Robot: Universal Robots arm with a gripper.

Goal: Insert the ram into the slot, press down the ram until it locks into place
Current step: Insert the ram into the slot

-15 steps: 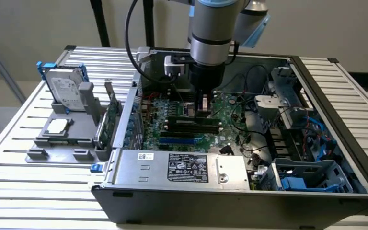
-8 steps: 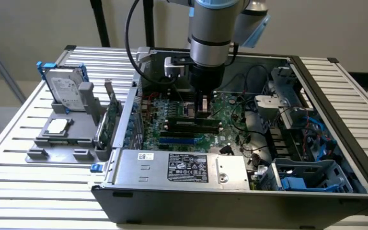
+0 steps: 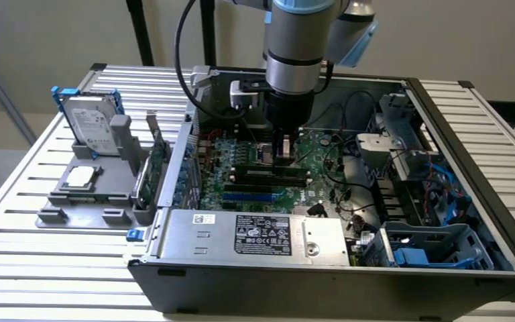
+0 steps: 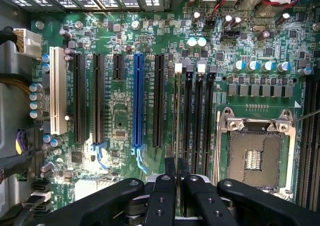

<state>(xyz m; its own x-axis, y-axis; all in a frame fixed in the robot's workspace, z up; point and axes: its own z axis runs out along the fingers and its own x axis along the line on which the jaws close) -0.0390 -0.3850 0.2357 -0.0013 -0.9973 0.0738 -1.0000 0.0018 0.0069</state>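
My gripper reaches down into the open computer case over the green motherboard. Its black fingers are shut on the ram, which I see edge-on as a thin pale line. The ram stands upright along the outermost of the black memory slots, beside three identical empty slots that have pale end clips. I cannot tell how deep the ram sits in its slot. In the exterior view the gripper hangs just above the row of black memory slots.
A blue socket and black expansion sockets lie beside the memory slots, and the bare CPU socket is on the other side. The power supply takes up the front left of the case. A hard drive stands on a grey fixture at the exterior view's left.
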